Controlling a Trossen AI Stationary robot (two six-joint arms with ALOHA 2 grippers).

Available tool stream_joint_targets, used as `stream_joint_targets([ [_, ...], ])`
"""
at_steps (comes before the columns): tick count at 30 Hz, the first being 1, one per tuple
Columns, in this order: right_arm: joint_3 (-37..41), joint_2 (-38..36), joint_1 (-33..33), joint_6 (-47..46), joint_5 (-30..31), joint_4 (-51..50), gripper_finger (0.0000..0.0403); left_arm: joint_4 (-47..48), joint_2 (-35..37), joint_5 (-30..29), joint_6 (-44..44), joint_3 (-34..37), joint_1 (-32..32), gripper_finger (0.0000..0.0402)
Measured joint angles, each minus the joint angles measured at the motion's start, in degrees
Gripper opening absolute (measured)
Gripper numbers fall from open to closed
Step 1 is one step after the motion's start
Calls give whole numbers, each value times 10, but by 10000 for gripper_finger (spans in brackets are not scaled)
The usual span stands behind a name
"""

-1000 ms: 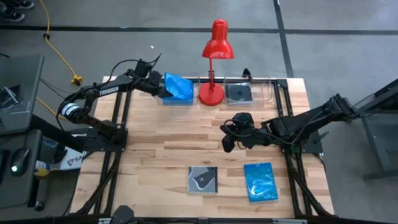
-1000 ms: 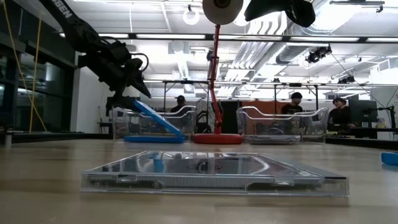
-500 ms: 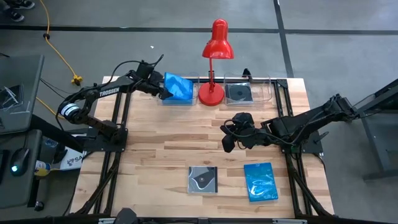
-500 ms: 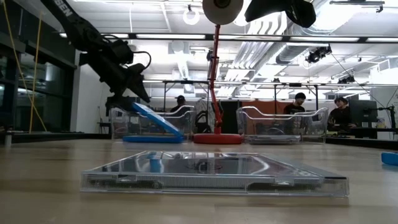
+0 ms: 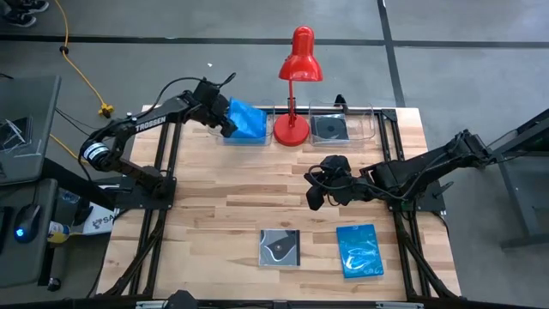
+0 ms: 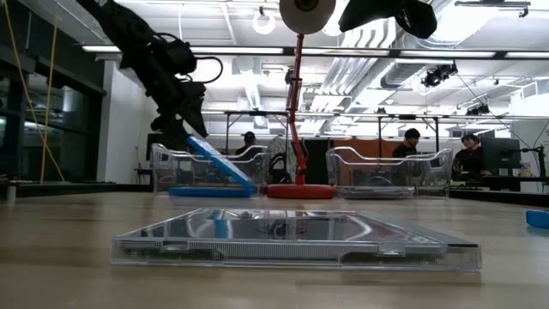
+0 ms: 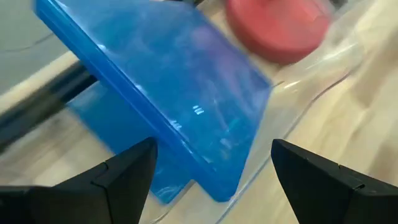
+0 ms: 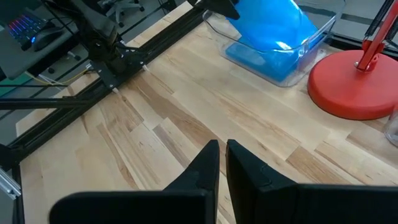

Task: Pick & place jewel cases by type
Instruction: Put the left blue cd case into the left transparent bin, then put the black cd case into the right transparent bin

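Observation:
A blue jewel case (image 7: 180, 106) stands tilted in the left clear tray (image 5: 244, 137). Its low edge rests on a second blue case (image 7: 102, 118) lying flat in that tray, and its high edge is toward the tray's left wall (image 6: 159, 159). My left gripper (image 7: 214, 155) hovers open just above and left of it (image 5: 226, 125), a finger on either side, touching its raised edge. A dark case (image 5: 329, 128) lies in the right tray. A black case with a white swirl (image 5: 280, 248) and a blue patterned case (image 5: 358, 251) lie flat near the front edge. My right gripper (image 5: 314, 199) waits shut over mid-table.
A red desk lamp stands with its round base (image 5: 292, 130) between the two trays at the far edge, its head high above. Bare wood lies between the trays and the two front cases. People sit in the room beyond the table.
My left gripper has risen slightly against the tilted blue case and rolled at the wrist, staying open. The blue case has kept its lean in the tray.

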State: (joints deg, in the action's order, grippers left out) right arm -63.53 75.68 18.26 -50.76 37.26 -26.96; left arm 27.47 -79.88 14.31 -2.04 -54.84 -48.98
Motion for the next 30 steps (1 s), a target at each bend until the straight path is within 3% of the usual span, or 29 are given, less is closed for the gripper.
stream_joint_targets([
  [7,0,0,0,0,0,-3,12,85,0,-73,46,-34,0,312],
  [15,0,0,0,-2,-2,-9,12,108,19,-73,78,-70,-1,312],
  [23,0,0,0,-6,-5,-12,12,77,110,-38,113,-99,-1,312],
  [30,0,0,0,-3,-6,-15,12,83,198,67,100,-99,8,312],
])
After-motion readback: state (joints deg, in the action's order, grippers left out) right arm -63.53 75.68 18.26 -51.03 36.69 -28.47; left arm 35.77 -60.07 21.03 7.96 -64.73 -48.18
